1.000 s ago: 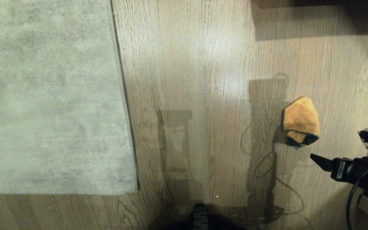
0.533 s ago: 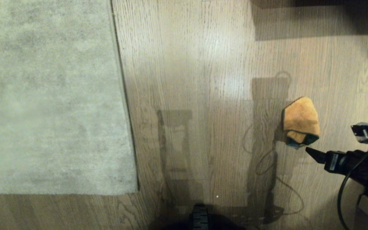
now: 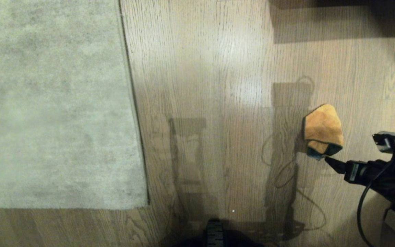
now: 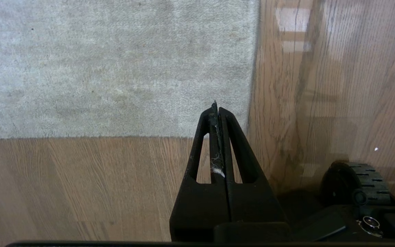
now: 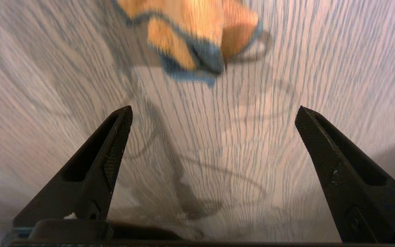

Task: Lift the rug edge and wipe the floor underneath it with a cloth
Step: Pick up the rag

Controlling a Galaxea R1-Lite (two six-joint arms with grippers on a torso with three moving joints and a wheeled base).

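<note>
Right gripper: two black, tapered triangular fingers with slotted cut-outs and fine cross-hatched inner pads. A black cable loops beside the black arm housing. Left gripper: identical black wedge-shaped fingers; white lint clings along the seam.

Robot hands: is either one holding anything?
Nothing. The right gripper is open, short of the cloth; the left gripper is shut and empty.

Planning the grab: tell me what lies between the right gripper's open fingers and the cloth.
Only bare floor separates the right gripper from the cloth, as the right wrist view shows.
</note>
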